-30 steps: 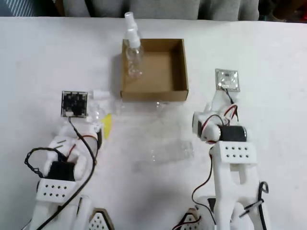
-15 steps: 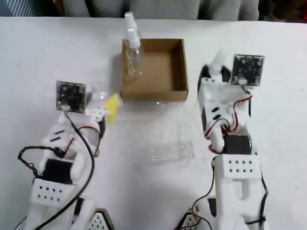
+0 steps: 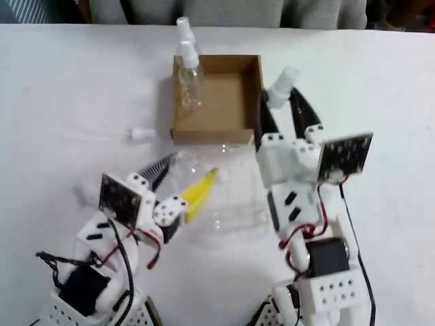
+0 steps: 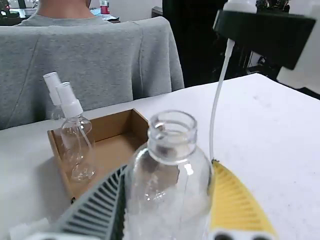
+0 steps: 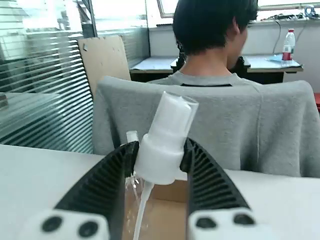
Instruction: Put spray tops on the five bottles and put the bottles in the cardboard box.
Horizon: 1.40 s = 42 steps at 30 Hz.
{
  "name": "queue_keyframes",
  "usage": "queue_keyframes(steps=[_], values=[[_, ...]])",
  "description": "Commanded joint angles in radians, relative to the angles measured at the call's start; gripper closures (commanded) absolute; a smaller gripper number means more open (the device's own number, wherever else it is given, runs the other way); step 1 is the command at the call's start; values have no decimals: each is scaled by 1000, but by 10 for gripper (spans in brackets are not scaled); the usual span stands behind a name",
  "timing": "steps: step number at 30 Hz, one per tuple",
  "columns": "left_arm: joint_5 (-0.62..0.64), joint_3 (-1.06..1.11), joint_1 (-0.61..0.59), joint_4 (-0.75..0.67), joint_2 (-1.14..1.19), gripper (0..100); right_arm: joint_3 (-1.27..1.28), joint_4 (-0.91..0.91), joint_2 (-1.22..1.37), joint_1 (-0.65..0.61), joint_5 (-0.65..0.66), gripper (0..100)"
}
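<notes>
The box point(image 3: 234, 68) is set mid-worktop point(image 3: 81, 75), a capped bottle point(image 3: 189, 81) stood upright in its corner. An open bottle point(image 4: 170, 170) is clamped upright in the left jaws near the box. A spray top point(image 5: 165, 140) is gripped by the right jaws beside the box.

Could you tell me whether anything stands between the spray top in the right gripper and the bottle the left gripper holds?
Nothing visible does: the white plastic spray top in the right gripper hangs beside the open-necked transparent bottle gripped by the left gripper.
</notes>
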Motion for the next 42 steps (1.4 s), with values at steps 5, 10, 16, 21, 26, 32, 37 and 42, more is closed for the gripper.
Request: queue_keyframes(steps=[5, 10, 16, 21, 26, 32, 37, 42], values=[[-6, 127, 31, 9, -120, 977, -37, -22, -166, -107, 12, 982], [-8, 164, 39, 9, -120, 977, -141, -24, -108, -122, 12, 982], [-12, 164, 36, 35, -124, 977, -219, -24, -31, -211, 12, 982], [-12, 164, 39, 41, -124, 977, -213, -24, -30, -292, 12, 982], [-12, 164, 35, 43, -124, 977, -215, -24, -27, -320, 12, 982], [-12, 164, 33, 43, -124, 977, -212, -24, -21, -320, 12, 982], [-12, 164, 35, 43, -124, 977, -210, -24, -21, -320, 12, 982], [-12, 164, 36, 43, -124, 977, -210, -24, -5, -320, 12, 982]])
